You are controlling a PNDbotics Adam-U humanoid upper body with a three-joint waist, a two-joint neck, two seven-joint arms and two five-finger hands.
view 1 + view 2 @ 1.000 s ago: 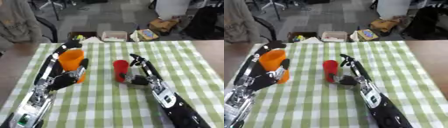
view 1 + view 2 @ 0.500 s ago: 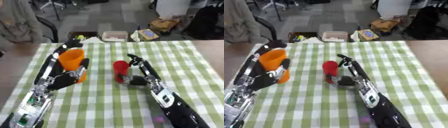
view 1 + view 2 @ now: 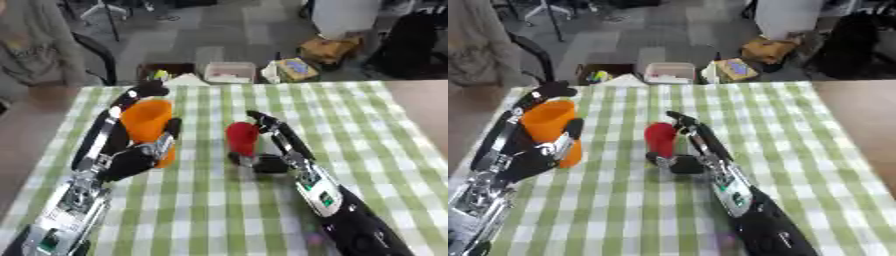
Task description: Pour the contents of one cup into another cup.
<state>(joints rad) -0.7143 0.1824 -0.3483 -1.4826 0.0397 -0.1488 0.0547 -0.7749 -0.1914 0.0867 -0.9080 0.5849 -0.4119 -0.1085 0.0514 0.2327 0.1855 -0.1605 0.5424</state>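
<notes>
An orange cup (image 3: 145, 119) is held upright in the air over the left of the green checked table (image 3: 210, 210). My left hand (image 3: 122, 161) is curled round it, fingers running up its far side and thumb (image 3: 171, 131) on its near side. A smaller red cup (image 3: 241, 139) stands upright at the table's middle. My right hand (image 3: 282, 151) is against its right side, with fingers (image 3: 267, 124) along the cup and the thumb (image 3: 238, 160) curled in front of its base. I cannot make out any contents in either cup.
Beyond the table's far edge, boxes and bins (image 3: 229, 73) sit on the floor next to a dark chair (image 3: 98, 55). A brown table surface (image 3: 420, 102) adjoins on the right. Bare cloth lies in front of both cups.
My right hand has moved a little further round the red cup, thumb still in front of its base. The orange cup and left hand have barely moved.
</notes>
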